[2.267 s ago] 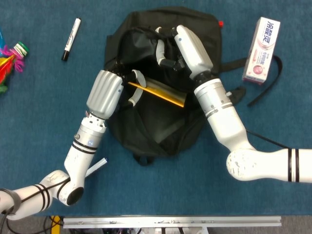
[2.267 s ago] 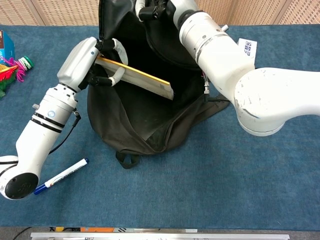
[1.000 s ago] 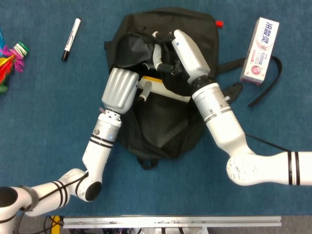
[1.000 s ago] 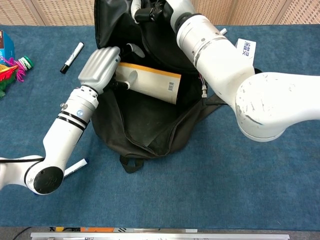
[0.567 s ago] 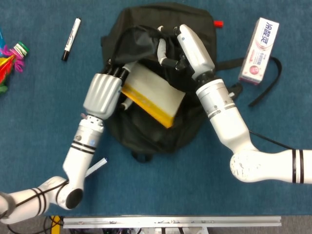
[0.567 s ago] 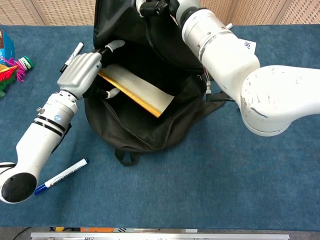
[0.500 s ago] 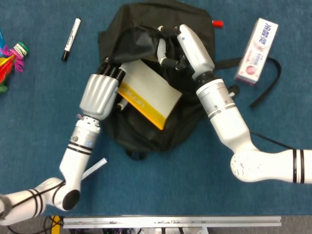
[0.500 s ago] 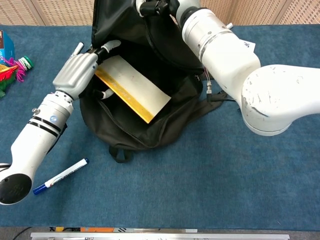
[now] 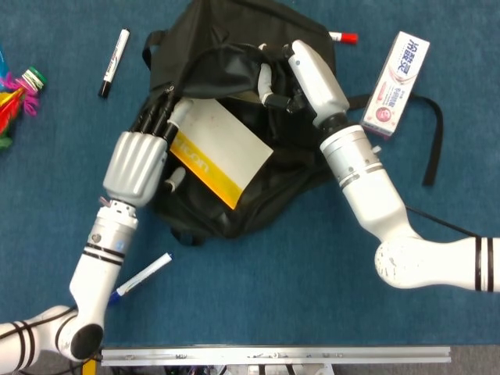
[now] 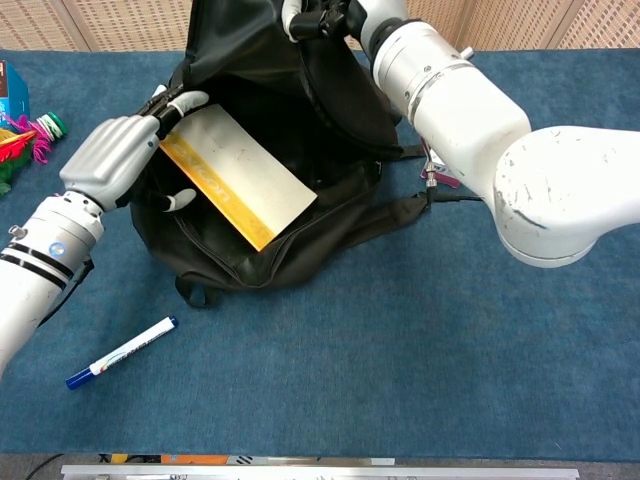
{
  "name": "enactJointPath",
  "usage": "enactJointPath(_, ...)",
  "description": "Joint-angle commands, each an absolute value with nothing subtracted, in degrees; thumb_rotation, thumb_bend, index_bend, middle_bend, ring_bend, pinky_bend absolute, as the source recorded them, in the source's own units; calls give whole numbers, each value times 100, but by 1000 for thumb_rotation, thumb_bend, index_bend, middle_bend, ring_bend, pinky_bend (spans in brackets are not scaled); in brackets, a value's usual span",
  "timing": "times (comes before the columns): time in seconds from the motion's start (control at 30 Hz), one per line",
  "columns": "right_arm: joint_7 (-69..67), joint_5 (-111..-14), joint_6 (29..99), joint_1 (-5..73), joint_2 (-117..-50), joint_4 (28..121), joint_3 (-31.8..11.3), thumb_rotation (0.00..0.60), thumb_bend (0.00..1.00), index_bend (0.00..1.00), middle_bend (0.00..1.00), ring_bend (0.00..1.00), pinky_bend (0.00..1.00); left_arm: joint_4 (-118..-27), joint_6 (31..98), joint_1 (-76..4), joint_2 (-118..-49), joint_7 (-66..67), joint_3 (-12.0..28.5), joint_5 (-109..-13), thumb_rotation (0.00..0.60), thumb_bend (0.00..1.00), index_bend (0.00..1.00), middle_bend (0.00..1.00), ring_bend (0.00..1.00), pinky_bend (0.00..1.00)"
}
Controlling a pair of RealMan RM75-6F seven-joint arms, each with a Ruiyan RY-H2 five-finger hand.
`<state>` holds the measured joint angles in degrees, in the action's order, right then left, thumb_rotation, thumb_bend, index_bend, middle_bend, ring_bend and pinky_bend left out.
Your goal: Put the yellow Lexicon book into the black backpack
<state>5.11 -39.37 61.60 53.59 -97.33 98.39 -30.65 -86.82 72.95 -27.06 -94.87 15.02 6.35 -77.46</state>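
The black backpack point(image 9: 234, 195) point(image 10: 300, 220) lies open at the table's middle. The yellow Lexicon book point(image 9: 220, 153) point(image 10: 236, 186) rests tilted in its opening, pale cover up, yellow spine toward the lower left. My left hand point(image 9: 137, 162) point(image 10: 112, 156) is open at the book's left edge, fingers over the top corner and thumb below. My right hand point(image 9: 301, 73) point(image 10: 330, 16) grips the backpack's upper flap and keeps it lifted. The bag's inside under the book is hidden.
A black marker point(image 9: 114, 62) lies at the far left, a blue marker point(image 9: 144, 274) point(image 10: 120, 352) near the front left. A pink-and-white box point(image 9: 394, 75) and a red-capped pen point(image 9: 344, 36) sit right of the bag, whose strap point(image 9: 432, 141) trails right. Colourful items point(image 9: 16, 90) are at the left edge.
My left hand has drawn back to the left with the book, and the backpack has slid left with it. The book now lies flatter in the opening. The right hand still holds the flap.
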Motion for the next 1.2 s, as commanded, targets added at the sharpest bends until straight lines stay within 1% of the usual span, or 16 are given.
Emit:
enactJointPath(0.03, 551, -3904, 6113, 5372, -9692, 9832, -3036, 600, 718, 744, 695, 692, 825, -9010, 7245, -2656, -9353, 1627, 518, -7803, 600, 213, 0, 0, 0, 113)
enactJointPath(0.2, 648, -3772, 5926, 5370, -9465, 9863, -2999, 600, 719, 744, 695, 692, 825, -9282, 7363, -2594, -9200, 1671, 472, -7954, 600, 213, 0, 0, 0, 112)
enactJointPath(0.4, 636, -3756, 5663, 5375, -9277, 9931, -2887, 600, 719, 744, 694, 692, 825, -9632, 7475, -2480, -8833, 1717, 495, -7940, 600, 213, 0, 0, 0, 113)
enactJointPath(0.53, 572, -3824, 5474, 5386, -9202, 9959, -2790, 600, 695, 744, 663, 686, 825, -9859, 7572, -2379, -8579, 1742, 494, -7927, 600, 213, 0, 0, 0, 112)
enactJointPath(0.6, 504, -3855, 5362, 5382, -9168, 9977, -2752, 600, 645, 730, 631, 662, 819, -9900, 7626, -2335, -8512, 1719, 512, -7914, 600, 213, 0, 0, 0, 113)
enactJointPath(0.7, 415, -3917, 5158, 5380, -9089, 10019, -2657, 600, 434, 644, 546, 580, 748, -9953, 7679, -2273, -8405, 1675, 555, -7852, 600, 213, 0, 0, 0, 112)
enactJointPath(0.73, 408, -3920, 5113, 5386, -9068, 10027, -2632, 600, 329, 594, 502, 534, 701, -9962, 7692, -2261, -8380, 1664, 565, -7844, 600, 213, 0, 0, 0, 112)
enactJointPath(0.8, 374, -3929, 5012, 5396, -9020, 10052, -2592, 600, 159, 482, 413, 439, 605, -9978, 7721, -2233, -8332, 1650, 572, -7846, 600, 213, 0, 0, 0, 113)
enactJointPath(0.83, 348, -3930, 4974, 5404, -8995, 10061, -2583, 600, 92, 419, 371, 392, 554, -9986, 7739, -2216, -8306, 1640, 576, -7851, 600, 213, 0, 0, 0, 113)
enactJointPath(0.87, 323, -3944, 4964, 5407, -8986, 10063, -2582, 600, 45, 361, 336, 353, 509, -9993, 7753, -2203, -8289, 1633, 579, -7853, 600, 213, 0, 0, 0, 113)
enactJointPath(0.93, 254, -3980, 4947, 5404, -8963, 10077, -2582, 600, 5, 277, 291, 306, 450, -10007, 7775, -2179, -8252, 1616, 582, -7862, 600, 213, 0, 0, 0, 113)
enactJointPath(0.97, 223, -4002, 4941, 5401, -8951, 10081, -2585, 600, 0, 238, 270, 286, 428, -10007, 7782, -2170, -8240, 1609, 584, -7866, 600, 213, 0, 0, 0, 113)
enactJointPath(1.03, 167, -4048, 4920, 5388, -8911, 10099, -2579, 600, 0, 197, 251, 267, 407, -10004, 7787, -2154, -8215, 1602, 586, -7864, 600, 213, 0, 0, 0, 113)
enactJointPath(1.1, 109, -4115, 4923, 5361, -8851, 10118, -2563, 600, 0, 179, 243, 259, 399, -9992, 7789, -2136, -8190, 1599, 587, -7860, 600, 213, 0, 0, 0, 113)
enactJointPath(1.2, 77, -4195, 4923, 5304, -8711, 10172, -2515, 600, 0, 178, 243, 259, 399, -9979, 7787, -2115, -8150, 1592, 577, -7870, 600, 213, 0, 0, 0, 113)
